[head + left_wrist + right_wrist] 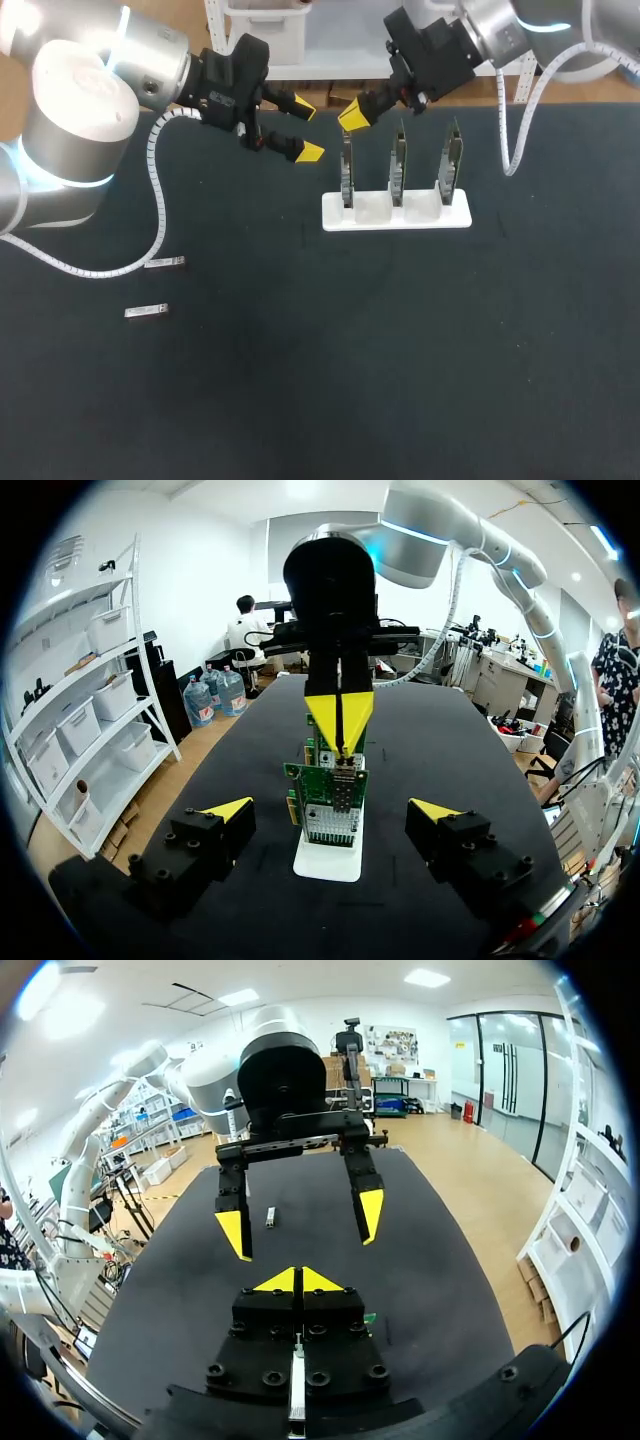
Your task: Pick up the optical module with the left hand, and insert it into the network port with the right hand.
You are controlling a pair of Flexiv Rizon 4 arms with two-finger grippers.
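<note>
Two small silver optical modules (165,263) (146,312) lie on the black mat at the left; one module (270,1218) shows far ahead in the right wrist view. Three upright network cards (398,165) stand in a white holder (395,213). My left gripper (306,128) (332,810) hangs open and empty just left of the holder, facing the nearest card (328,798). My right gripper (355,114) (298,1280) is shut, its yellow tips together just above the leftmost card (347,170); I see nothing between the tips. Both grippers face each other, with the left gripper (300,1225) ahead of the right.
The white holder's base (325,862) sits on the mat ahead of my left fingers. A white cable (520,120) hangs from the right arm beside the holder. The front and right of the mat (420,380) are bare dark surface.
</note>
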